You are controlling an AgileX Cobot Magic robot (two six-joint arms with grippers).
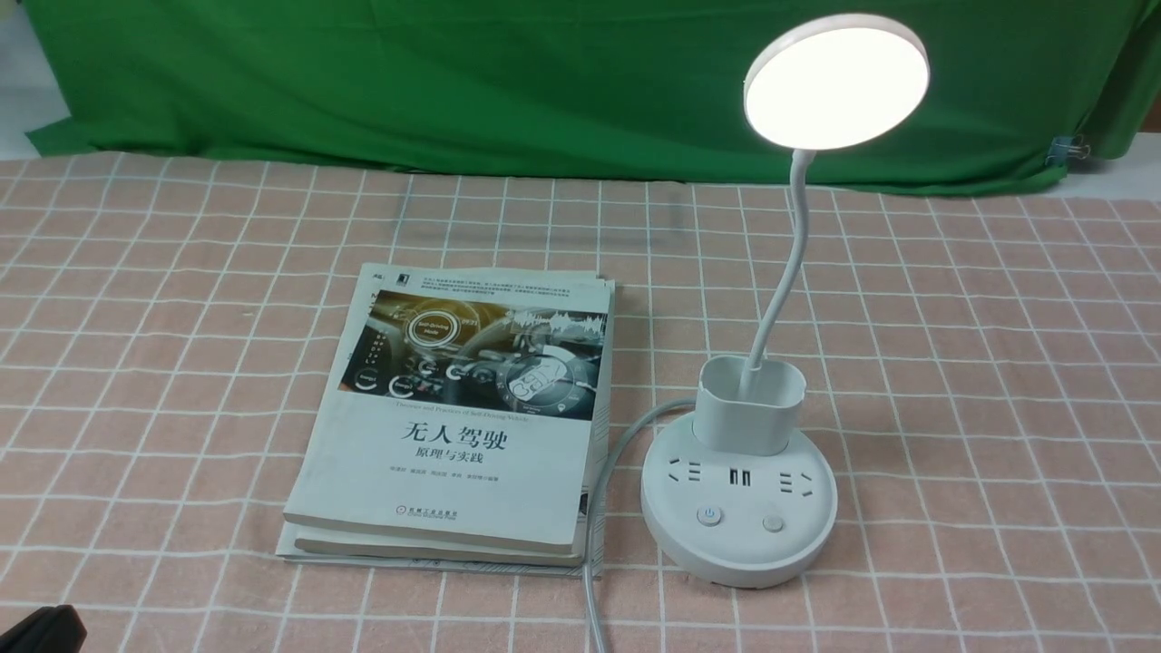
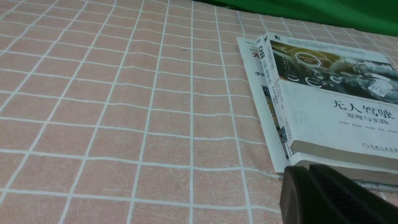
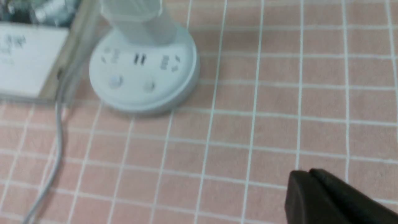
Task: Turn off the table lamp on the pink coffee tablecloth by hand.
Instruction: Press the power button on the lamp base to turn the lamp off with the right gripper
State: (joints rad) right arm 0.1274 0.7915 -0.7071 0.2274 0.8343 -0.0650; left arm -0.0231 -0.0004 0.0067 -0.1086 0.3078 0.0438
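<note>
The white table lamp stands right of centre on the pink coffee tablecloth. Its disc head glows brightly. Its round base has sockets and two buttons at the front. In the right wrist view the base is blurred, well away from my right gripper, which is shut and empty above bare cloth. My left gripper is shut and empty, well above the table, to the left of the book stack. Only a black bit of the left arm shows in the front view; the right arm is out of that view.
A stack of white books lies left of the lamp; it also shows in the left wrist view. The lamp's grey cord runs between books and base toward the near edge. A green backdrop cloth hangs behind.
</note>
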